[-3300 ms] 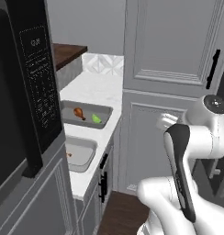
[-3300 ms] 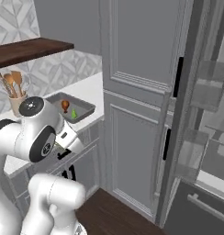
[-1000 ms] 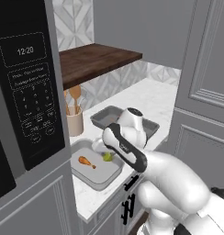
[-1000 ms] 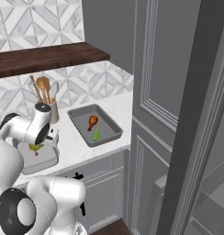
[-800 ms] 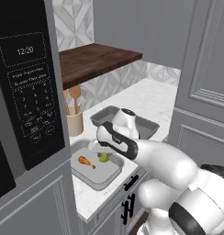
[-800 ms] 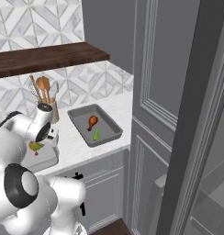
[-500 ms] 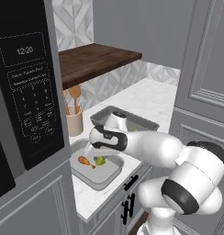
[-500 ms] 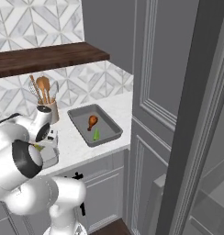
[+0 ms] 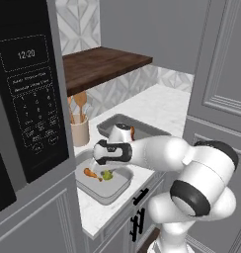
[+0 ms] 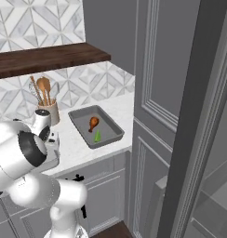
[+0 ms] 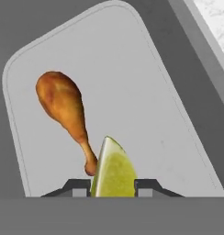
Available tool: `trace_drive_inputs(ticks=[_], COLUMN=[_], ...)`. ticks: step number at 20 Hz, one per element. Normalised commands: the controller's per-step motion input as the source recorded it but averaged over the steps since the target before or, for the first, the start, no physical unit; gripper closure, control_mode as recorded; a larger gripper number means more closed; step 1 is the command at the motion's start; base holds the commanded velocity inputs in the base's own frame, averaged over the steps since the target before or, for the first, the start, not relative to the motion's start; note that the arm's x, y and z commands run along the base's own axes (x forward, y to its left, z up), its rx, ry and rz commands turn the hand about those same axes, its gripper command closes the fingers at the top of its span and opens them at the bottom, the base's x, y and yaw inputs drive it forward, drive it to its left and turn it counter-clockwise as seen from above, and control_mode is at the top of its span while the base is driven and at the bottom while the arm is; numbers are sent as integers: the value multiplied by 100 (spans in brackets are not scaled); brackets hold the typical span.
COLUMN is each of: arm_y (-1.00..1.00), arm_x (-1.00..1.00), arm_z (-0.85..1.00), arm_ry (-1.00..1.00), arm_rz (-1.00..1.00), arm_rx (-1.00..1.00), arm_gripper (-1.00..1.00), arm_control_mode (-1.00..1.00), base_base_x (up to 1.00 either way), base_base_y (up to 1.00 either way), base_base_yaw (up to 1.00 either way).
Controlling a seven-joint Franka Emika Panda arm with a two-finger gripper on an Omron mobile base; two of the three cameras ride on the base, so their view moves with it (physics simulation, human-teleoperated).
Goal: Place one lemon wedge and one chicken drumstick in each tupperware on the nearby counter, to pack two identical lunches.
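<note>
Claw (image 11: 112,187) has come down into the near tub (image 11: 178,114), narrow around the lemon wedge (image 11: 113,172), drumstick (image 11: 68,110) at its 10 o'clock; release would complete this lunch.

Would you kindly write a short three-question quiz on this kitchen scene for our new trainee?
1. True or false: the hand grips a lemon wedge.
2. What lies beside that wedge in the near tupperware?
3. What does the far tupperware hold? A) nothing B) drumstick and wedge C) spoons

Key: 1 true. 2 a chicken drumstick. 3 B, a second drumstick and second wedge.
</note>
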Motion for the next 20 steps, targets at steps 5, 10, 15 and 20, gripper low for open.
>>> trace_drive_inputs(ticks=[5, 10, 15, 20], arm_y=[0, 0, -30, -93], arm_x=[12, -9, -49, -76], arm_z=[-5, 78, 92, 28], arm_ry=[-5, -3, -8, -3], arm_rz=[2, 0, 0, -3], arm_rx=[-2, 0, 0, 2], arm_gripper=[-100, -100, -100, -100], arm_control_mode=[-100, -100, -100, -100], base_base_x=[0, 0, 0, 0], base_base_y=[0, 0, 0, 0], base_base_yaw=[0, 0, 0, 0])
